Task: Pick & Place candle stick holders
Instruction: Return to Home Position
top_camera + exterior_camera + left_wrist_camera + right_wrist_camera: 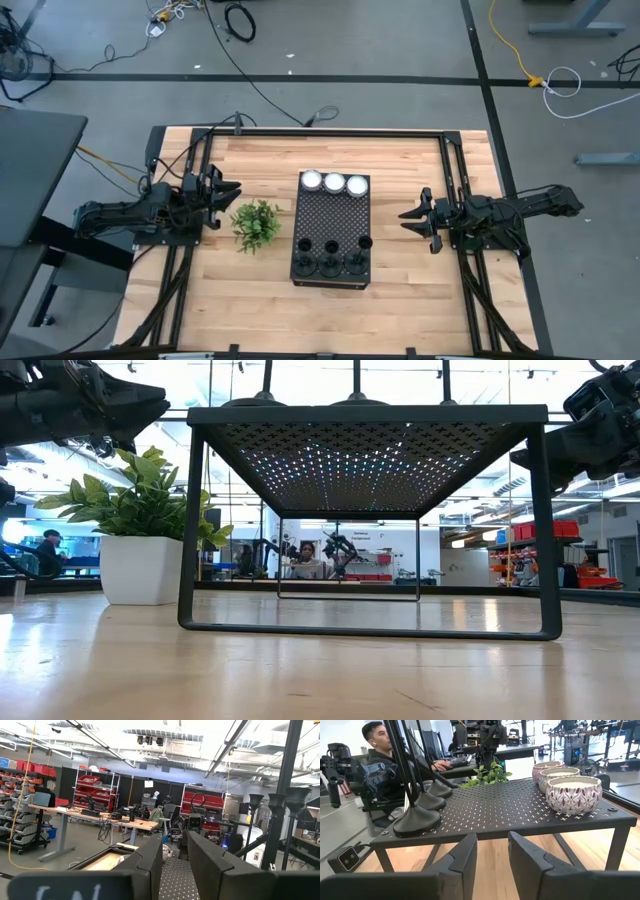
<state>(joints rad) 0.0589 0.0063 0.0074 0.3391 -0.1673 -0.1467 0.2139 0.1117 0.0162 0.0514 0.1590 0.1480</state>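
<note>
– Right gripper (pixel 491 839) up close: fingers spread, nothing between. Left gripper (pixel 174 837) too?
– Yep, gaping, empty, each off its own side of the shelf (pixel 332 215). Candle stick holders (pixel 417 820) stand on one end, three patterned tins (pixel 572 792) on the other; the overhead and right wrist views show white wax inside.

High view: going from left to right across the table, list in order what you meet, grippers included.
The left gripper → potted plant → black perforated shelf → right gripper. The candles and candle stick holders stand on the shelf, so have no place of their own.
</note>
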